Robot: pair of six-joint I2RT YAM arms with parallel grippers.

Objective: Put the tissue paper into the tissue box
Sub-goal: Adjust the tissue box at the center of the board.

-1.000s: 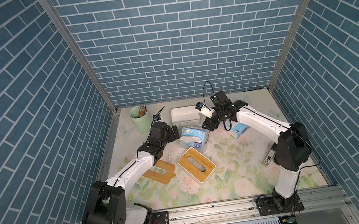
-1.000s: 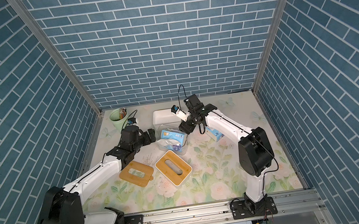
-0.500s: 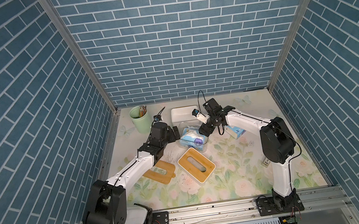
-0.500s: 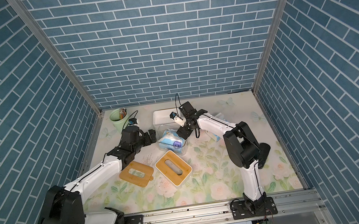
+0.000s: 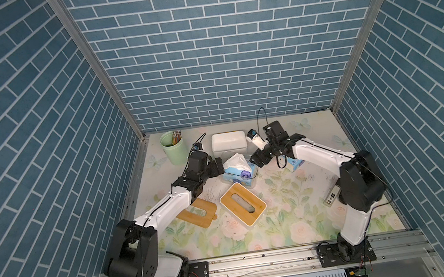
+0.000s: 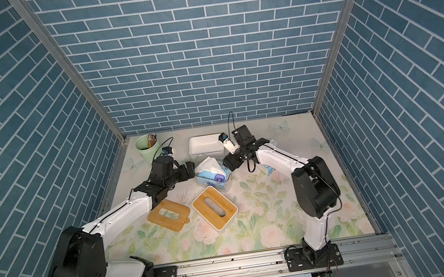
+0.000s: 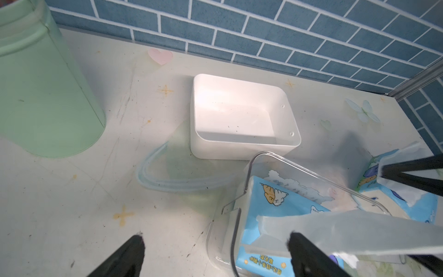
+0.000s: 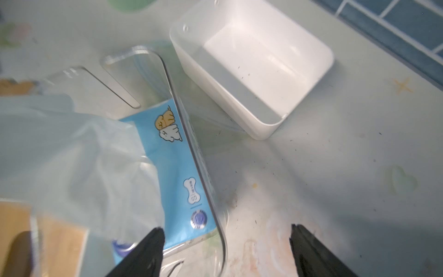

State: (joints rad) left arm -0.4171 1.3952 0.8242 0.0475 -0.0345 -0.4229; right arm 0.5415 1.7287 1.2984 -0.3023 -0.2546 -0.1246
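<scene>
The left fingers are spread wide and nothing is held between them. They are set at one end of the clear tissue box. A closing made from here could catch the thin clear wall rather than the pack, and the light box could be dragged or tipped on the desk. The tissue pack is lodged in that box, but a loose white sheet is raised above the rim. It could be snagged and pulled out, or the pack lifted with it. The right fingers are likewise held wide and empty at the box's other end, and the rim is seen passing between them in the right wrist view. A pinch there would be taken on plastic too.

At far left, the green cup is filled with pencils. The blue pack is held by the clear box. The white tub just behind it is empty. In front, a wooden lid is laid flat beside a white box capped with a slotted wooden top; its contents cannot be told. A second blue pack is left on the desk under the right arm.
</scene>
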